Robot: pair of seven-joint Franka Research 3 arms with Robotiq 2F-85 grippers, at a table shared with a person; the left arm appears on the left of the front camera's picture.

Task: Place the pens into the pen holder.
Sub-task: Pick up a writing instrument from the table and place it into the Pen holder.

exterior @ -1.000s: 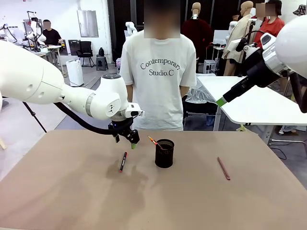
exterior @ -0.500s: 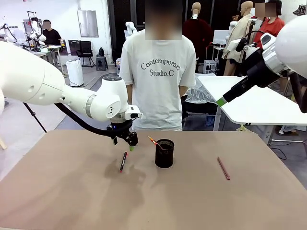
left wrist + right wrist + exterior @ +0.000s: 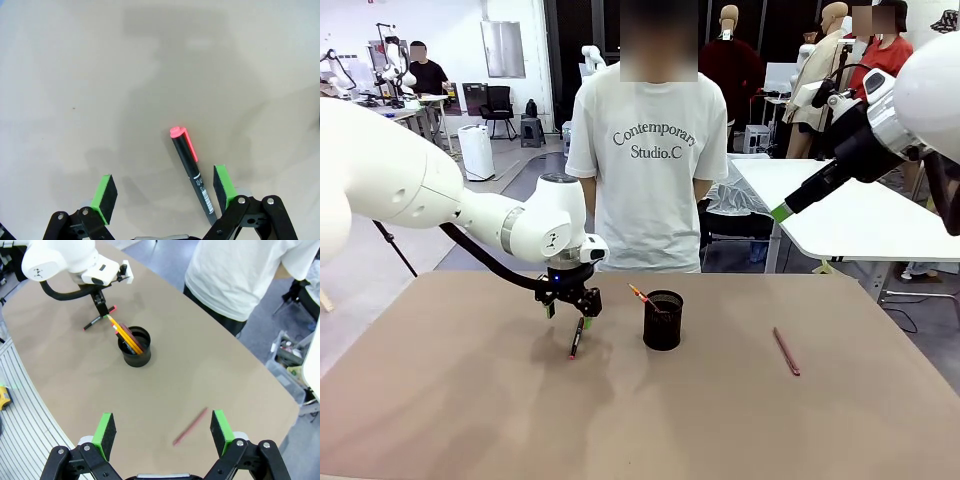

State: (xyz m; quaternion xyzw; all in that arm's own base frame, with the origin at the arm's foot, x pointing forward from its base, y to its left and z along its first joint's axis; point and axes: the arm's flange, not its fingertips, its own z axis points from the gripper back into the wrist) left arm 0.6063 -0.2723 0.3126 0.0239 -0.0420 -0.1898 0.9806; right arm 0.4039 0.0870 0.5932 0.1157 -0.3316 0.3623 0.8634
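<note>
Green-padded left fingers [image 3: 105,194] spread, black pen [image 3: 193,171] between

T-shirt [image 3: 650,200] reads "Contemporary Studio.C"; print on black pen [image 3: 194,172] illegible.

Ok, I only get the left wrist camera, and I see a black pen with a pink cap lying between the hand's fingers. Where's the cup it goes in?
Observer: The front camera shows the black mesh cup standing on the table, a little to the right of your pen.
Operator: Is anything inside it yet?
Observer: Yes. A yellow pencil leans in it, with its top sticking out past the rim.
Operator: Are any other pens lying around?
Observer: One. A reddish pen lies flat on the table further right of the cup, not touching it.
</note>
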